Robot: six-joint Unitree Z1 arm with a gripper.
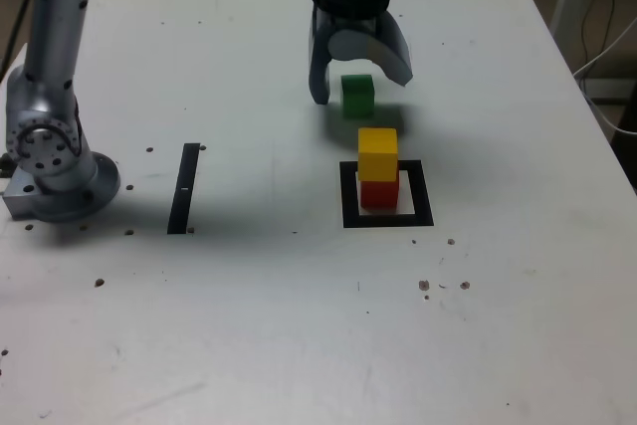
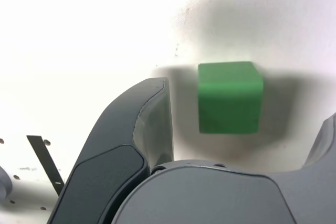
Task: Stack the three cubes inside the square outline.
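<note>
Gripper (image 1: 364, 85) open, green cube (image 1: 358, 97) between jaws.

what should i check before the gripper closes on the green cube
1. Gripper open: ok, its jaws stand wide apart.
2. Green cube ungripped and between the jaws: ok, the wrist view shows a gap to the nearer jaw.
3. Red cube inside the square outline: ok.
4. Yellow cube on top of the red one: ok.
5. Green cube inside the outline: not ok, it sits on the table beyond it.
6. Jaws low enough to grip: cannot tell.
</note>
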